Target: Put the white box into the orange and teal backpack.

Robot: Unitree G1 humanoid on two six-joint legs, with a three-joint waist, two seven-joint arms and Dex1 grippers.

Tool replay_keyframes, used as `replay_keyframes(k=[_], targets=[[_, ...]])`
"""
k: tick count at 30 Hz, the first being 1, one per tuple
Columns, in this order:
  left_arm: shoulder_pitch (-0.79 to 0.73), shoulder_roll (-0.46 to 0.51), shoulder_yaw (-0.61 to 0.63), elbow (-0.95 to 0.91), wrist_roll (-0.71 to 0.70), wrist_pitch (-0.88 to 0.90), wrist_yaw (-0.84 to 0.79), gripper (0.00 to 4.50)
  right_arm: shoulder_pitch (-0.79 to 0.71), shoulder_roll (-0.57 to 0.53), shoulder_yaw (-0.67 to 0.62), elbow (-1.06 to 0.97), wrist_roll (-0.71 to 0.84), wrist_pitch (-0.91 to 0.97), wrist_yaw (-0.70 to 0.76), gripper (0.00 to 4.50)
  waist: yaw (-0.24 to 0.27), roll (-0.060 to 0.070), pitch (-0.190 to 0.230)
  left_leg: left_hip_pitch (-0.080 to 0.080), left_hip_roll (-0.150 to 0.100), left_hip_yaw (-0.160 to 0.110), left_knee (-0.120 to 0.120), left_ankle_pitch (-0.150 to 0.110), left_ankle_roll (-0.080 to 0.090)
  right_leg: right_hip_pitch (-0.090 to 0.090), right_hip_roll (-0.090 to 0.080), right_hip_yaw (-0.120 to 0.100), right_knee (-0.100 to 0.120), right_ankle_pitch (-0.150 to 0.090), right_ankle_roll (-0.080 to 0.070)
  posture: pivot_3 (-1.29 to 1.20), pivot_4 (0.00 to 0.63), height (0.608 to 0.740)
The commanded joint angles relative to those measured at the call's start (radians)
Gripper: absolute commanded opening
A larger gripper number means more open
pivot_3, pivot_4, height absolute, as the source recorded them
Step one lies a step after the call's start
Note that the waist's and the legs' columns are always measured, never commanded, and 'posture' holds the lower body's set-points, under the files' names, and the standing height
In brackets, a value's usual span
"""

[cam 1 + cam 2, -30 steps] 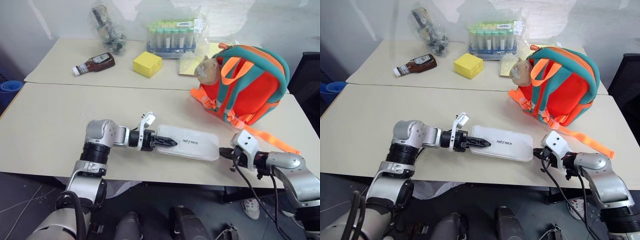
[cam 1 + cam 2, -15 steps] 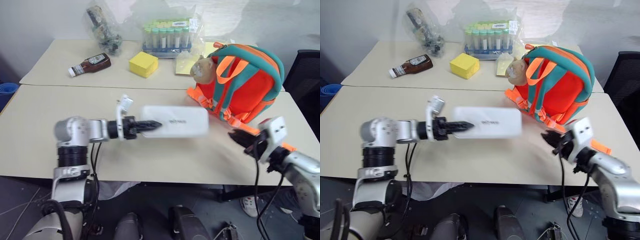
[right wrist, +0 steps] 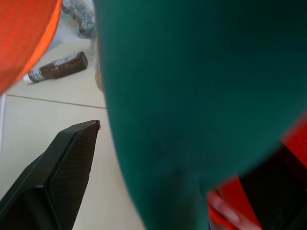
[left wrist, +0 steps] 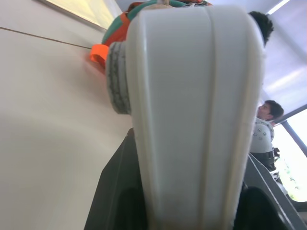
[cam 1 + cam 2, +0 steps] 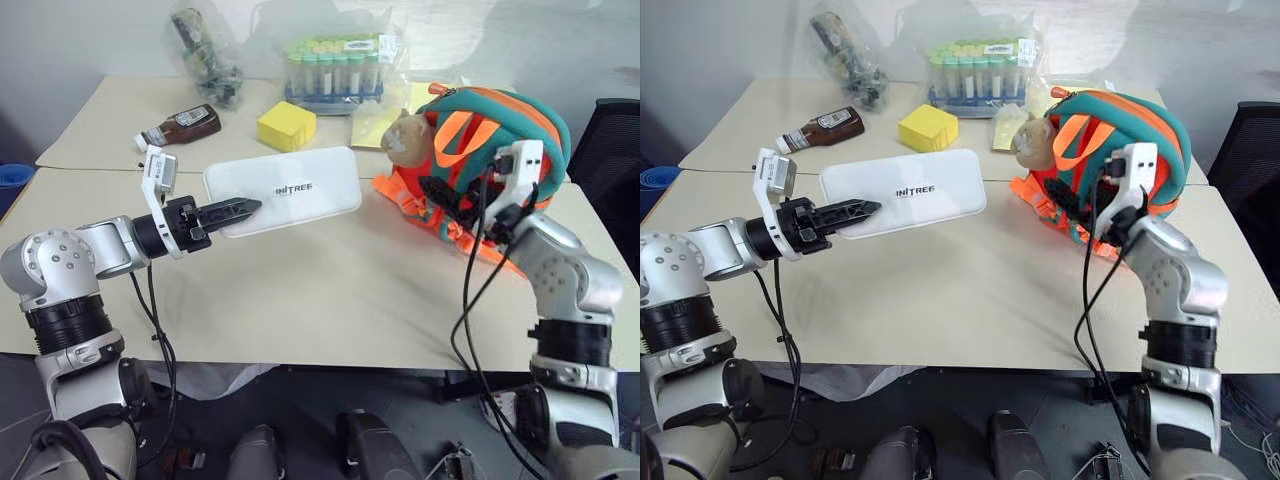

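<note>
White box (image 5: 285, 189): held clear above the table (image 5: 300, 290), one short end clamped in the left jaws (image 5: 236, 208), long axis running from them toward the orange and teal backpack (image 5: 497, 160). Right jaws (image 5: 1087, 203), at the backpack's strap, stand apart around teal fabric, as the right wrist view shows. Left wrist view alone shows the box edge-on.

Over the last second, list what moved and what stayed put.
The left gripper, clamped on one end of the white box, lifted it off the table toward the far left. The right gripper moved away from the box's other end, opened, and rose to the orange and teal backpack. Backpack, yellow block, sauce bottle and tube rack stayed put.
</note>
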Motion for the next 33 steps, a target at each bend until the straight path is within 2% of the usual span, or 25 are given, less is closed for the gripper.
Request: replay_keyframes(k=[1,4,7,12,14,16,19,24,28,33], targets=[[0.005,0.005,0.059,-0.045,-0.036,-0.053,0.032,1.33,-0.049,0.019,0.017,0.063,-0.021,-0.076,0.033,4.09,-0.004,0.0,0.0,0.0,0.0,0.001,0.0,0.0,0.0,0.0,0.0,0.0,0.0,0.0,0.0,0.0,0.15,0.74],[0.01,0.001,0.08,-0.044,-0.027,-0.091,0.081,1.33,-0.067,0.031,0.024,0.095,-0.03,-0.118,0.055,3.34,-0.013,0.0,0.0,0.0,0.0,0.001,0.0,0.0,0.0,0.0,0.0,0.0,0.0,0.0,0.0,0.0,0.15,0.74],[0.013,0.006,0.091,-0.045,-0.041,-0.107,0.101,1.33,-0.058,0.023,0.039,0.083,-0.031,-0.127,0.086,2.29,-0.02,0.0,0.0,0.0,0.0,0.001,0.0,0.0,0.0,0.0,0.0,0.0,0.001,0.0,0.0,0.0,0.15,0.74],[0.006,0.018,0.1,-0.034,-0.059,-0.144,0.111,1.33,-0.013,-0.014,0.046,-0.044,0.023,-0.061,0.159,0.66,-0.019,0.0,0.0,0.0,0.002,0.001,0.0,0.0,-0.001,-0.001,0.001,0.0,0.002,0.0,0.0,0.0,0.15,0.74],[-0.003,0.026,0.09,-0.023,-0.056,-0.175,0.105,1.33,0.026,-0.051,0.06,-0.135,0.073,-0.014,0.237,0.03,-0.017,0.0,0.0,0.0,0.002,0.001,0.0,0.0,-0.001,-0.001,0.001,0.0,0.001,0.0,0.0,0.0,0.15,0.74],[-0.05,0.03,0.077,0.034,-0.028,-0.248,0.108,1.33,0.086,-0.134,0.056,-0.314,0.214,0.095,0.353,0.03,-0.015,0.0,0.0,0.0,0.001,0.001,-0.001,0.0,-0.001,-0.001,0.001,0.0,0.0,0.0,0.0,0.0,0.15,0.74],[-0.094,0.05,0.042,0.078,-0.033,-0.305,0.054,1.33,0.134,-0.248,0.017,-0.477,0.393,0.224,0.441,0.03,-0.007,0.0,0.001,-0.001,0.002,0.0,-0.002,0.0,-0.001,-0.001,0.001,-0.001,-0.001,0.0,0.0,0.0,0.15,0.74],[-0.143,0.078,-0.043,0.091,-0.06,-0.372,-0.103,1.33,0.182,-0.422,-0.098,-0.563,0.665,0.377,0.49,0.03,-0.004,0.0,0.001,-0.001,0.001,0.001,-0.002,-0.001,-0.001,-0.001,0.001,-0.001,-0.003,0.0,0.0,0.0,0.15,0.74],[-0.151,0.116,-0.107,0.076,-0.071,-0.422,-0.244,1.33,0.27,-0.529,-0.174,-0.577,0.748,0.422,0.518,0.03,-0.005,-0.001,0.001,-0.001,0.001,0.001,-0.002,-0.001,0.0,-0.001,0.001,0.0,-0.003,0.0,0.0,0.0,0.15,0.74],[-0.16,0.164,-0.165,0.081,-0.092,-0.449,-0.419,1.33,0.376,-0.58,-0.224,-0.57,0.746,0.41,0.514,0.03,-0.008,-0.001,0.001,-0.001,0.001,0.001,-0.002,-0.001,0.0,-0.001,0.001,0.0,-0.003,0.0,0.0,0.0,0.15,0.74]])
